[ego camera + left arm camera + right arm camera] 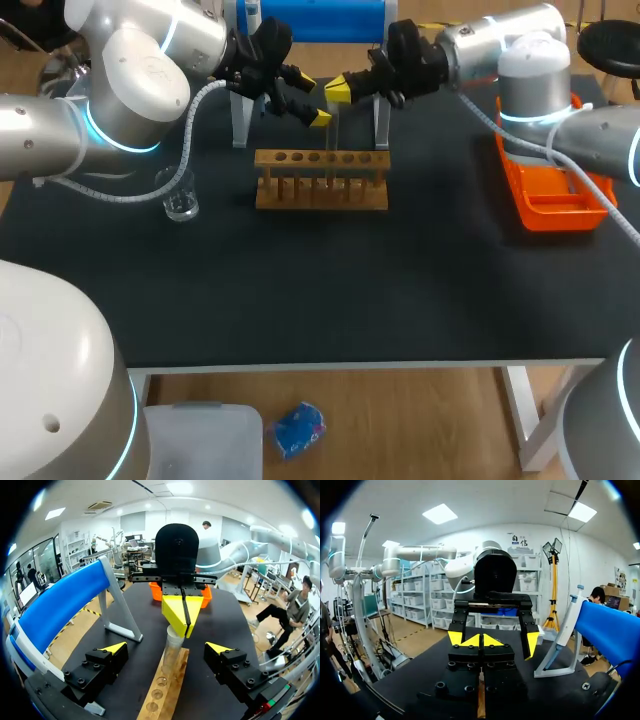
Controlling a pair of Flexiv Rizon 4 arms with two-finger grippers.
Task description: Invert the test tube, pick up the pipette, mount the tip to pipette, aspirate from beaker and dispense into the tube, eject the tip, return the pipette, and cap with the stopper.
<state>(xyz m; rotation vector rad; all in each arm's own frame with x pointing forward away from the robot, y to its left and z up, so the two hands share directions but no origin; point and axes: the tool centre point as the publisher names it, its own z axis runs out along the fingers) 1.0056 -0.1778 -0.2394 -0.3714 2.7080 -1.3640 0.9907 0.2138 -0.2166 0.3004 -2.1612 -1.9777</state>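
Checker: Rack (320, 192), wooden, one row of holes. Entry for the test tube (171, 655)?

Recorder: Test tube, clear glass, upright, over the rack's right half. Its lower end is below the rack's top board, down through a hole. Its upper end is held.

Checker: Held by which?

Recorder: Right gripper (182, 611), above the rack. Both yellow tips are pressed close together on the tube's top, one from each side. In its own wrist view the tips meet and hide the glass.

Checker: Left gripper (166, 648)?

Recorder: Also above the rack, facing the right gripper from the rack's left side. Its fingers are spread wide, one either side of the tube and clear of it, holding nothing.

Checker: Beaker (181, 203)?

Recorder: Clear, upright on the table (320, 290), left of the rack and apart from it. Contents cannot be told.

Checker: Pipette (563, 625)?

Recorder: White body, blue top, hanging on the pipette stand (310, 20). The stand has a blue top bar and white legs and is just behind the rack.

Checker: Anything else?

Recorder: Orange tray (560, 205), well right of the rack, partly under the right arm. Its contents are hidden.
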